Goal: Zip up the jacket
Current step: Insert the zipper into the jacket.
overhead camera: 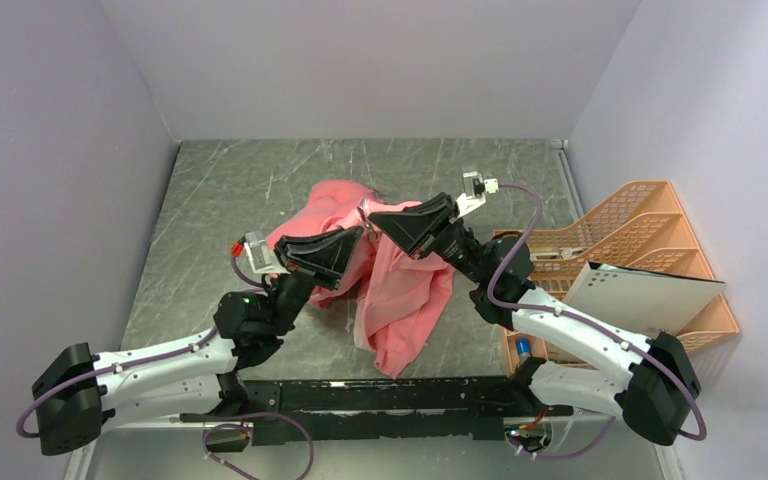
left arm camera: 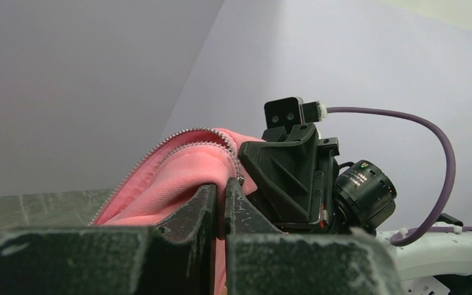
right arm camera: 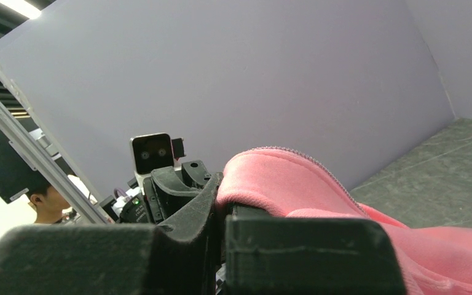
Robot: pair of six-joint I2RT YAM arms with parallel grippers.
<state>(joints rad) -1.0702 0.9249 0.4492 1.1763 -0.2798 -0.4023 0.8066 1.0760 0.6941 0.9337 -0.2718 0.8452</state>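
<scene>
The salmon-pink jacket (overhead camera: 400, 290) is bunched at the middle of the table, lifted between both arms. My left gripper (overhead camera: 358, 240) is shut on a fold of the jacket (left arm camera: 178, 178) beside the zipper teeth (left arm camera: 160, 147). My right gripper (overhead camera: 372, 215) is shut on another fold of the jacket (right arm camera: 283, 178), its zipper edge (right arm camera: 319, 163) running over the top. The two grippers meet tip to tip above the cloth. A small metal piece shows at the zipper's end, next to my left fingertips (left arm camera: 233, 190). The chest pocket is hidden.
An orange plastic rack (overhead camera: 640, 240) with a white sheet (overhead camera: 640, 290) stands at the right edge of the grey marbled table (overhead camera: 220, 190). Lilac walls close the back and both sides.
</scene>
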